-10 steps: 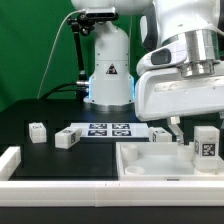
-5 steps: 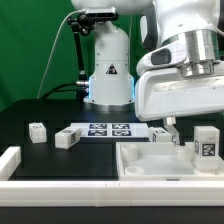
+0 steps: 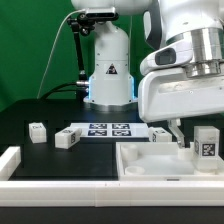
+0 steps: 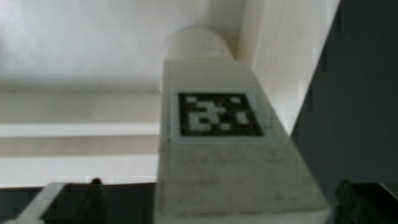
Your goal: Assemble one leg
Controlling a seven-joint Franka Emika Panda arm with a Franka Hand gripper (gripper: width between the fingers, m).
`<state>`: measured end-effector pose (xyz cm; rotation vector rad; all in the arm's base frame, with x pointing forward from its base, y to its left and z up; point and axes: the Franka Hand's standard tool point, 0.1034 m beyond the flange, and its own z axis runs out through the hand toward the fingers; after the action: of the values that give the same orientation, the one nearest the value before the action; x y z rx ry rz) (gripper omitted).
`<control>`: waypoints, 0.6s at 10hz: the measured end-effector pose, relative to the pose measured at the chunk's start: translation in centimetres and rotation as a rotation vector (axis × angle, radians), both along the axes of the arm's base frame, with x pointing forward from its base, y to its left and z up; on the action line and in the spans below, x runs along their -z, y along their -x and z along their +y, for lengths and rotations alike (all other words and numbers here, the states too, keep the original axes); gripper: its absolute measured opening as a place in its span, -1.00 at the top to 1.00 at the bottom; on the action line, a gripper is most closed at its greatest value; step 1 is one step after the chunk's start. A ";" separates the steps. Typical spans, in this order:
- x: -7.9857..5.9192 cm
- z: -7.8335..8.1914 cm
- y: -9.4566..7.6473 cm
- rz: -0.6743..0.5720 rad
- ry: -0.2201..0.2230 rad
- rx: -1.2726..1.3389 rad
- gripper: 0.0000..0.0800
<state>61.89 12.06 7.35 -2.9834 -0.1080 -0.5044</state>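
Wrist view: upright leg framed inside parted claw, not yet touched. Grasp step in hand, likely; next, closing squarely on its sides without tipping it.

– the leg, what colour?
– white, with black-and-white checkered square tags on more than one face. the tray-like part is plain white.
– and the table?
– black. the marker board is white with black-and-white tags, the robot base is white, the backdrop is green.
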 end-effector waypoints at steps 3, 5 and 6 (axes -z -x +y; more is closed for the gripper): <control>0.0 -0.3 -0.1 0.143 0.007 -0.013 -0.62; 0.1 -0.7 -0.1 0.139 0.009 -0.009 -0.62; 0.1 -0.7 -0.1 0.139 0.009 -0.008 -0.62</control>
<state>61.97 11.33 7.22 -3.0136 -0.1104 -0.2945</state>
